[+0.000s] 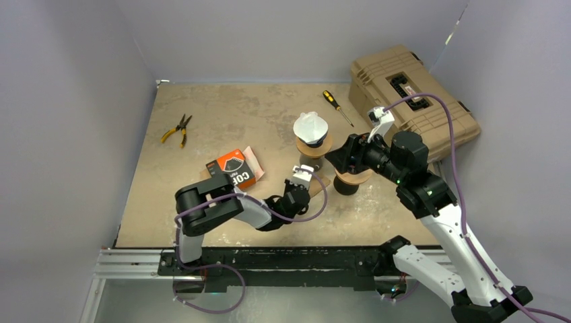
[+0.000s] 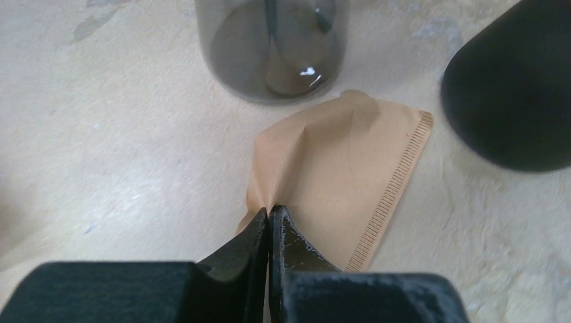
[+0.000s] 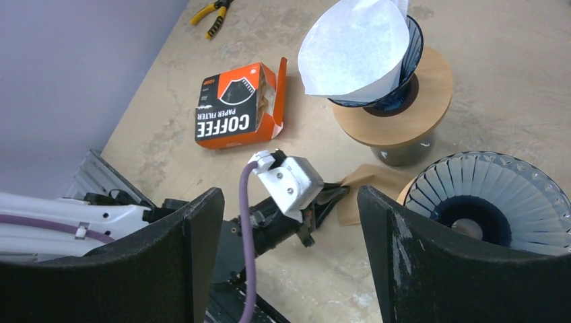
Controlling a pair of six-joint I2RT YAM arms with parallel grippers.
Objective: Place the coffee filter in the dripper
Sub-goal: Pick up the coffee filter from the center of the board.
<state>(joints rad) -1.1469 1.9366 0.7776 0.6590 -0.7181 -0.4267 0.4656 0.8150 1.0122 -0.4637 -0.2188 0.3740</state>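
Note:
A brown paper coffee filter [image 2: 343, 161] lies flat on the table, with my left gripper [image 2: 271, 212] shut on its near edge, which puckers between the tips. The filter [image 3: 367, 183] sits between two drippers. The empty blue ribbed dripper [image 3: 485, 202] stands on a wooden ring just right of it. Behind it, another dripper [image 3: 397, 74] on a wooden stand holds a white filter [image 1: 312, 125]. My right gripper [image 3: 289, 192] hangs open to the right of the left gripper, holding nothing. From above, the right gripper [image 1: 345, 156] covers most of the empty dripper.
An orange coffee filter box [image 1: 232, 168] lies open behind the left arm. Yellow pliers [image 1: 178, 129] lie far left, a screwdriver [image 1: 337, 108] at the back, a tan toolbox [image 1: 414, 97] back right. A smoky glass base [image 2: 273, 47] and a black base [image 2: 515, 87] flank the filter.

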